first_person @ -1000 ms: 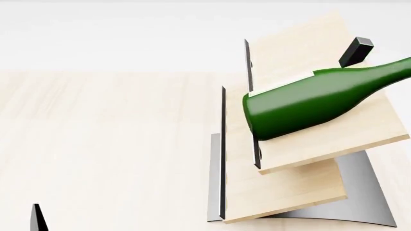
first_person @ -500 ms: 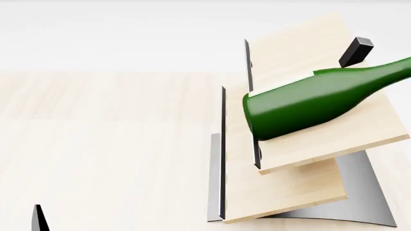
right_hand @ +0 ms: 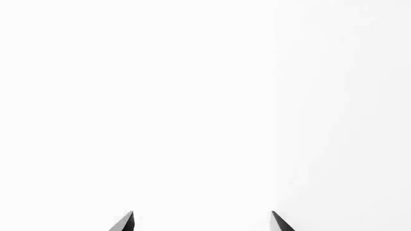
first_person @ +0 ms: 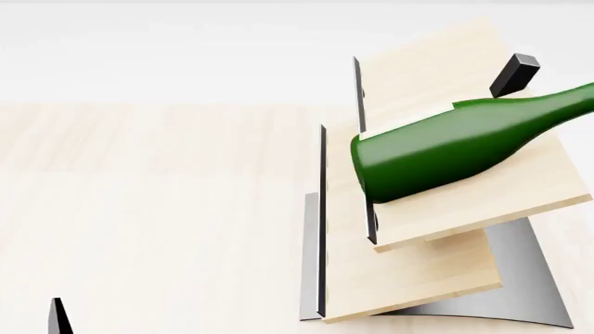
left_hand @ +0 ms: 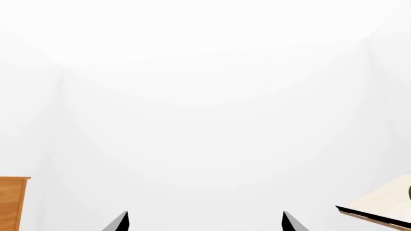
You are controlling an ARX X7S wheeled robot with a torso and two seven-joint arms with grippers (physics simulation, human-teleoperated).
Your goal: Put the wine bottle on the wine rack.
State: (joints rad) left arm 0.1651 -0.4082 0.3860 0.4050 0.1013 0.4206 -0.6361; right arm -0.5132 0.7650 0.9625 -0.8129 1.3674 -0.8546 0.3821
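The dark green wine bottle [first_person: 455, 149] lies on its side on the upper slanted board of the wine rack [first_person: 436, 271], its base toward the dark front lip and its neck running off the right edge of the head view. The black peg [first_person: 513, 74] stands behind the bottle. No gripper touches the bottle. My left gripper [left_hand: 204, 222] is open and empty, facing a white wall; one fingertip [first_person: 58, 316] shows at the bottom left of the head view. My right gripper [right_hand: 201, 222] is open and empty, facing white wall; it is out of the head view.
The rack stands on a pale wood tabletop [first_person: 158, 202]. In the left wrist view a brown wooden cabinet [left_hand: 11, 202] shows at one edge and a corner of a rack board [left_hand: 385, 202] at the other.
The pale label strip seen along the bottle's top edge one second ago still shows; the bottle has not moved. The left fingertip sits a touch lower in the head view.
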